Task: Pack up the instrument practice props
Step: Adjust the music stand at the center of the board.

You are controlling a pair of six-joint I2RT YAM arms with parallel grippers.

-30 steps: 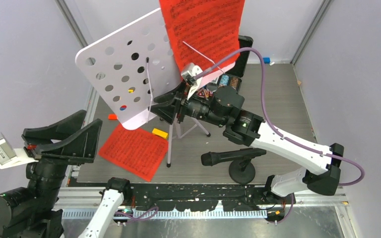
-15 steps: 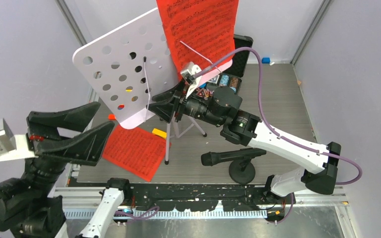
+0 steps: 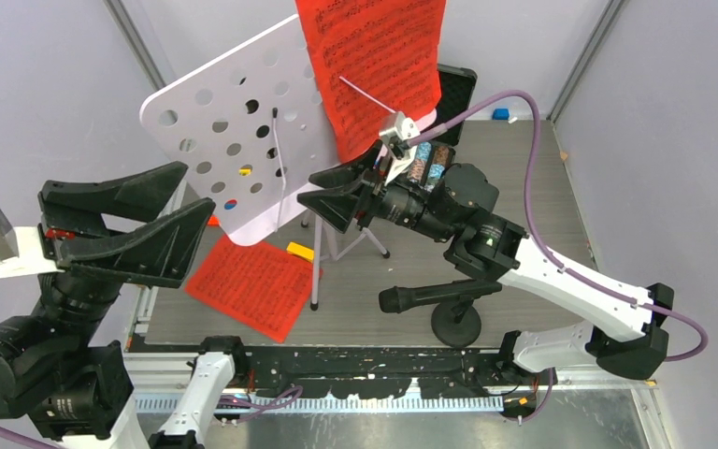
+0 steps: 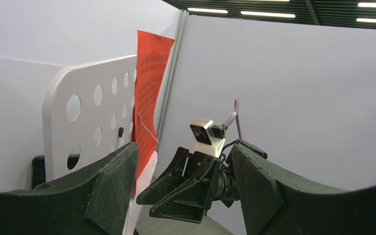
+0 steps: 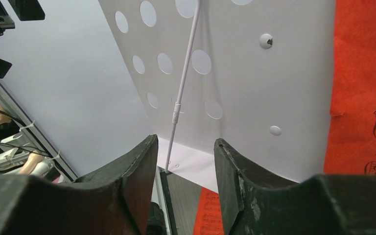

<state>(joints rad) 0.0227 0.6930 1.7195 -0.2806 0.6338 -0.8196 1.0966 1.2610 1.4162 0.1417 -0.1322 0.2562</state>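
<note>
1. The white hole-punched music rack (image 3: 301,154) stands upright on its silver tripod legs (image 3: 316,271) towards the far left of the tabletop (image 3: 524,215). Its face is tilted back, as it would be for reading.
2. A red sheet-music page (image 3: 374,56) leans against the right half of the rack and rises above its top edge. A thin white wire page holder (image 5: 183,83) lies across the rack's face. It probably pins pages down.
3. The right gripper (image 3: 308,187) points at the rack's lower edge with its fingers spread and nothing between them. In the right wrist view the wire holder and the rack's bottom lip line up in the gap. I judge it is set up to grip the rack or the holder.
4. The left gripper (image 3: 198,190) hangs high over the near left corner. Its fingers are wide apart and empty, and it faces the rack from the side. It looks ready to steady the rack or take the page.
5. A second red page (image 3: 252,285) lies flat near the near left edge, beside the tripod.
6. One black microphone (image 3: 430,297) lies level on its pole over a round base (image 3: 456,325) at the near edge. No other microphone can be seen.
7. A black poker chip case (image 3: 453,89) sits open behind the rack, and a yellow block (image 3: 301,251) lies by the legs. Neither belongs to the packing.
8. Nothing appears to be packed yet.
</note>
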